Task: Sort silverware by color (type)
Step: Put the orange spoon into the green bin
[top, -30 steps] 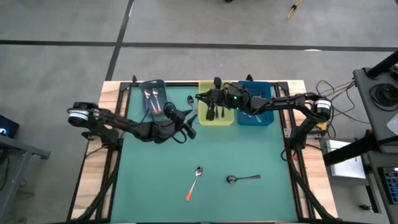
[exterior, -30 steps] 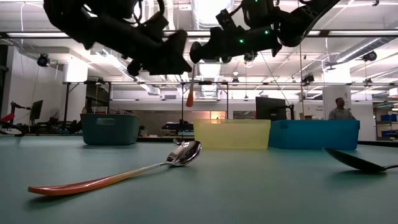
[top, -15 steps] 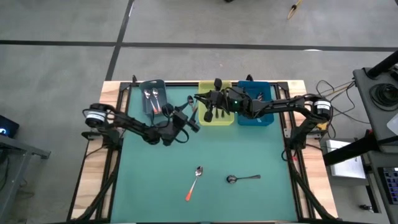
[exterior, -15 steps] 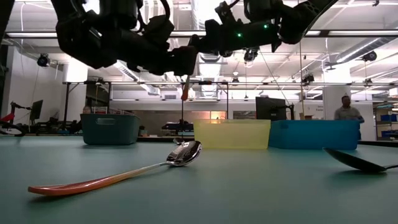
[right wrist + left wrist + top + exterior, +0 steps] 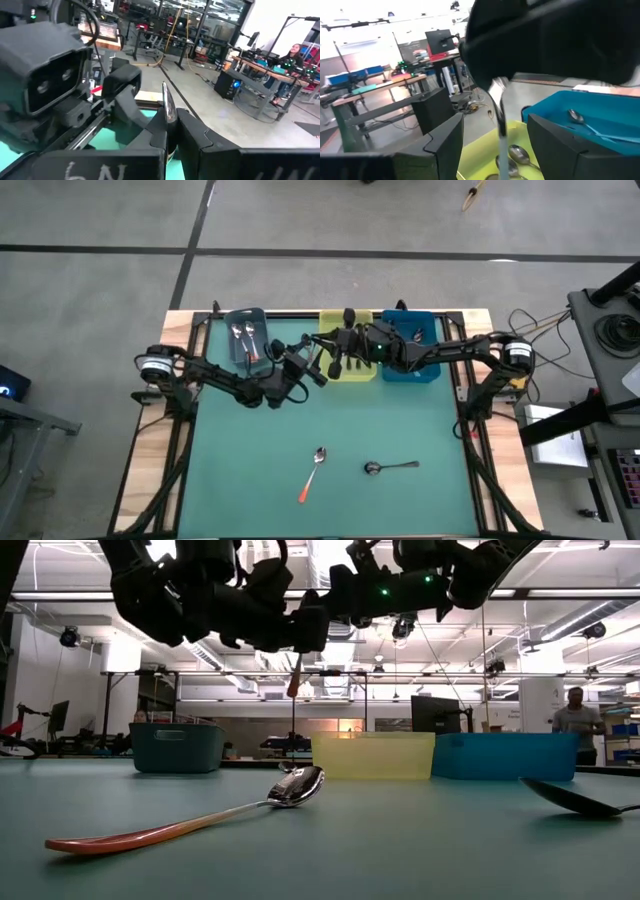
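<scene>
My right gripper [image 5: 331, 348] is shut on an orange-handled spoon [image 5: 295, 678] that hangs upright above the far middle of the table. Its bowl [image 5: 167, 102] sticks up past the fingers and its orange end [image 5: 293, 690] points down. My left gripper [image 5: 497, 147] is open, level with the right one and facing it. Its fingers [image 5: 445, 145] stand on either side of the hanging handle [image 5: 501, 131] without touching it. Another orange-handled spoon [image 5: 313, 472] and a dark-handled spoon [image 5: 390, 467] lie flat on the green mat. My right gripper pinches the spoon between its two fingers just below the bowl [image 5: 167, 116], with the bowl edge-on above them. The fingers come in level from the table's right and lie across the spoon. The spoon is lifted clear and hangs upright, handle down.
Three bins stand along the far edge. A dark teal one [image 5: 245, 335] holds orange-handled spoons, a yellow one [image 5: 352, 370] holds dark spoons, and a blue one [image 5: 415, 365] holds pale spoons. The near half of the mat has free room around the two lying spoons.
My left gripper has moved toward the table's far edge and toward the right gripper, and it has rolled at the wrist. The hanging spoon has stayed upright and shifted a little toward the table's left with my right gripper.
</scene>
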Robot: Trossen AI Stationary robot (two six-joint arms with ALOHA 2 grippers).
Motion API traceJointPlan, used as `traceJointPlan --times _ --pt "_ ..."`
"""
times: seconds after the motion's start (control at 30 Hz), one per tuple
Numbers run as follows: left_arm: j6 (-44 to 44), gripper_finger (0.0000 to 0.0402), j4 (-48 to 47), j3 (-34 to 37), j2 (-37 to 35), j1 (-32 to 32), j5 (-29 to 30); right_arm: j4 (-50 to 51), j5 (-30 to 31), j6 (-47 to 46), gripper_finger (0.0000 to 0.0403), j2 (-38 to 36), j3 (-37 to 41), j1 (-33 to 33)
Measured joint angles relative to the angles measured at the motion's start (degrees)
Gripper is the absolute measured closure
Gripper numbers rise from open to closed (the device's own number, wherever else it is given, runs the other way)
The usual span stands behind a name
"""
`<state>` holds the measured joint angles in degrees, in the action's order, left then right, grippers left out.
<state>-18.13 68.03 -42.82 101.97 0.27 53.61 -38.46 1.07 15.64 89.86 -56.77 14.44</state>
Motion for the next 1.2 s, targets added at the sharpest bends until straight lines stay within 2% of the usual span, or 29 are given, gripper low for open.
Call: traceJointPlan --times 0.23,0.83,0.93,1.07,1.2 --pt "-0.5 0.021 0.0 -0.6 0.0 0.0 1.0 0.0 0.0 0.7 0.039 0.0 0.0 -0.4" --pt "1.1 0.0303 0.0 -0.6 0.0 0.0 1.1 0.0 0.0 1.1 0.039 0.0 0.0 -0.3" --pt "2.1 0.0328 0.0 -0.6 0.0 0.0 1.4 0.0 0.0 1.1 0.039 0.0 0.0 -0.3" --pt "4.2 0.039 0.0 -0.6 0.0 -0.2 1.0 -0.2 0.0 1.1 0.039 0.0 0.0 -0.3" --pt "6.4 0.0399 -0.1 -0.6 0.0 -0.1 0.9 -0.2 0.0 0.9 0.039 0.0 0.0 -0.3"
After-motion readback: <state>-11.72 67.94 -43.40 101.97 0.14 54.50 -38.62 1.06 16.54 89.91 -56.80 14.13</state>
